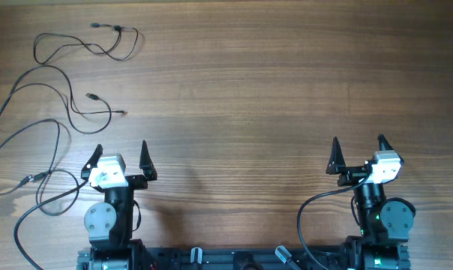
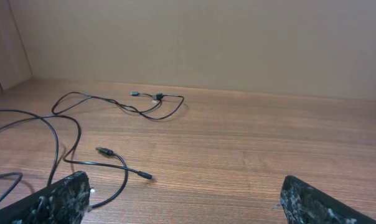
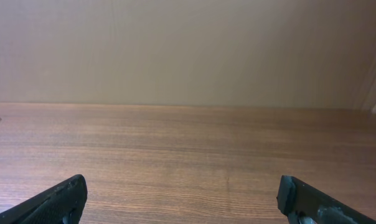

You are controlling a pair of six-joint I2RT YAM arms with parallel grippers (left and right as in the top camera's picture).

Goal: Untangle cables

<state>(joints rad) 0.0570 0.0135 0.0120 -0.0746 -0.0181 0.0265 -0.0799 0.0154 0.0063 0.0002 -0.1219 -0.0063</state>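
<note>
Several thin black cables lie in loose loops on the wooden table at the far left, spread from the back to the front edge. One loop with small plug ends lies at the back left, and it shows in the left wrist view. Another plug end lies just ahead of my left fingers. My left gripper is open and empty, to the right of the cables. My right gripper is open and empty at the front right, over bare wood.
The wooden table runs across the whole view. A thicker black robot cable loops by the right arm's base. A plain wall stands behind the table in both wrist views.
</note>
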